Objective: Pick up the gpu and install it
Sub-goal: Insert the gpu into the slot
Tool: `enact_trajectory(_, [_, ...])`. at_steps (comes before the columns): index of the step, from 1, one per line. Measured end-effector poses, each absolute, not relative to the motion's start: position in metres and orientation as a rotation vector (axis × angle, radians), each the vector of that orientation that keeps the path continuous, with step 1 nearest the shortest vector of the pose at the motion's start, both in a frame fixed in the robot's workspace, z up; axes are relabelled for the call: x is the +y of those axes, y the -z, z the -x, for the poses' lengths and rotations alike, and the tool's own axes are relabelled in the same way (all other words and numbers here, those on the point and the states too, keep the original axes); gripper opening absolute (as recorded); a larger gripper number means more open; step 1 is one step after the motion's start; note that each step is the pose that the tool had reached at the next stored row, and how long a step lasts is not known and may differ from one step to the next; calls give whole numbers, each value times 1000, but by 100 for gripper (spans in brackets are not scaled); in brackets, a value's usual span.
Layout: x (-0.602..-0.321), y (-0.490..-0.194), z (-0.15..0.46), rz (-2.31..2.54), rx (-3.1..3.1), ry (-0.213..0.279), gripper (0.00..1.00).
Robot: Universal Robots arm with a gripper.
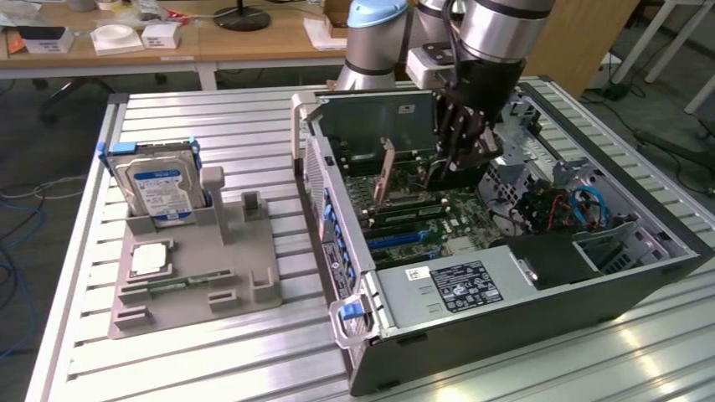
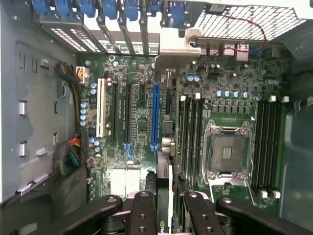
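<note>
gpu [image 2: 164, 178] gripped edge-on by closed end effector [image 2: 168, 213], held just above motherboard [image 2: 139, 122], inside opened computer case [image 1: 625, 276] on table [image 1: 201, 360]

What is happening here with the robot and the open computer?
The arm's gripper is shut on the gpu, a dark card held edge-on over the motherboard inside the open computer case. The card does not look seated in a slot yet. A hard drive stands in the grey holder at the exterior view's left.
</note>
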State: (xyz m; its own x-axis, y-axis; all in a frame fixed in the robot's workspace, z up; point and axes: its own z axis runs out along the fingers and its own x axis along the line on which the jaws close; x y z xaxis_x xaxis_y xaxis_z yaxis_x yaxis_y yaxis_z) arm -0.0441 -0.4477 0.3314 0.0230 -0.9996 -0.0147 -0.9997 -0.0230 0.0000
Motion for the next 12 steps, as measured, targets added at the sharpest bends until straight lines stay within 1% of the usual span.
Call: enact_trajectory(12, [-450,-315,58,2240,2189,-18,26])
